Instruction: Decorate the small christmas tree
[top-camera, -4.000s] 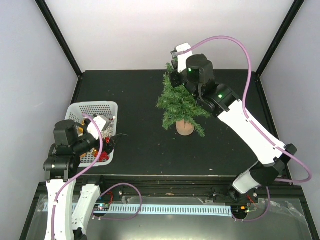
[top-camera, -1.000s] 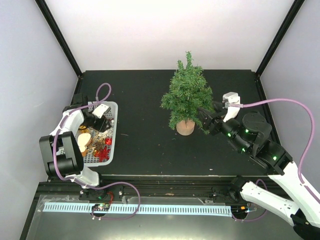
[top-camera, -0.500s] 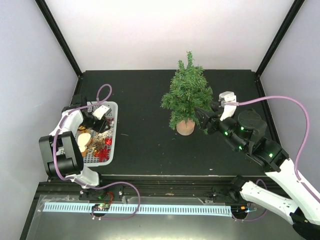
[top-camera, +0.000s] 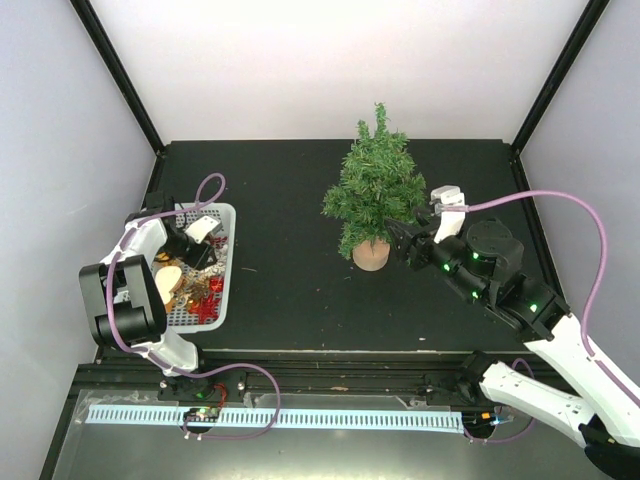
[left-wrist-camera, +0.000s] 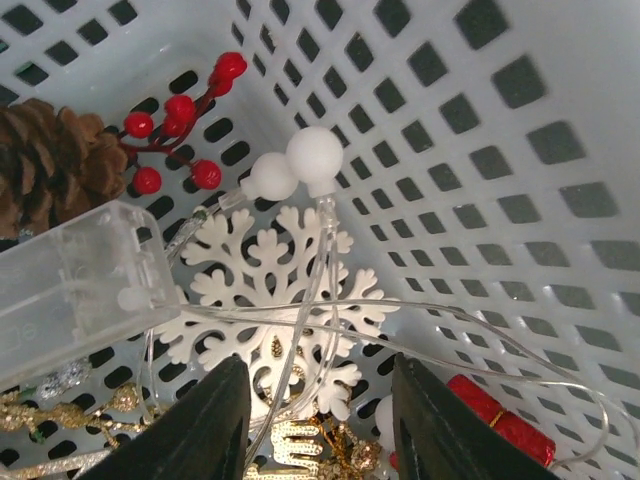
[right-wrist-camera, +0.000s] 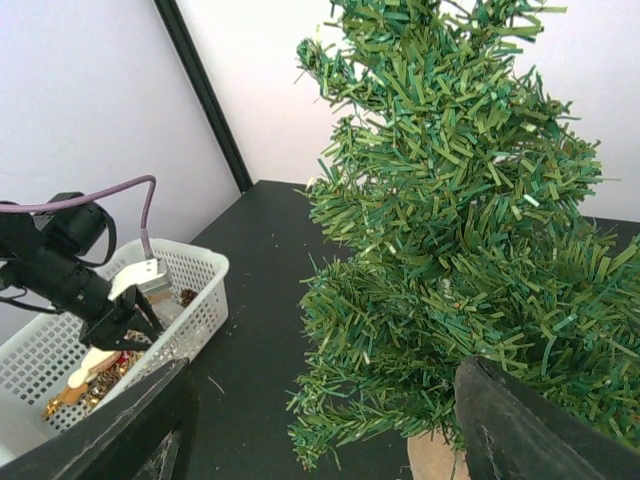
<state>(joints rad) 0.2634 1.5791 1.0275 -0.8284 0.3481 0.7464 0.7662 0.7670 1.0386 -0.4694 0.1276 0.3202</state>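
The small christmas tree (top-camera: 375, 190) stands upright on its tan stump base (top-camera: 370, 255) at the back middle of the black table, with no ornaments showing on it. My right gripper (top-camera: 405, 240) hovers open just right of the lower branches; in the right wrist view the tree (right-wrist-camera: 460, 230) fills the space ahead of the gripper (right-wrist-camera: 320, 400). My left gripper (top-camera: 190, 245) is down inside the white basket (top-camera: 227, 212). In the left wrist view its fingers (left-wrist-camera: 225, 420) stand apart over a white snowflake (left-wrist-camera: 270, 290), with clear light-string wire (left-wrist-camera: 320, 250) running between them.
The basket (left-wrist-camera: 500, 150) also holds a pine cone (left-wrist-camera: 50, 160), red berries (left-wrist-camera: 180, 120), a clear battery box (left-wrist-camera: 70, 290), white ball lights (left-wrist-camera: 300, 160), a gold glitter piece (left-wrist-camera: 290, 445) and a red gift (left-wrist-camera: 490, 410). Black frame posts stand at the back corners.
My left gripper's jaws have narrowed inside the basket. The right gripper has crept left toward the tree's lower branches.
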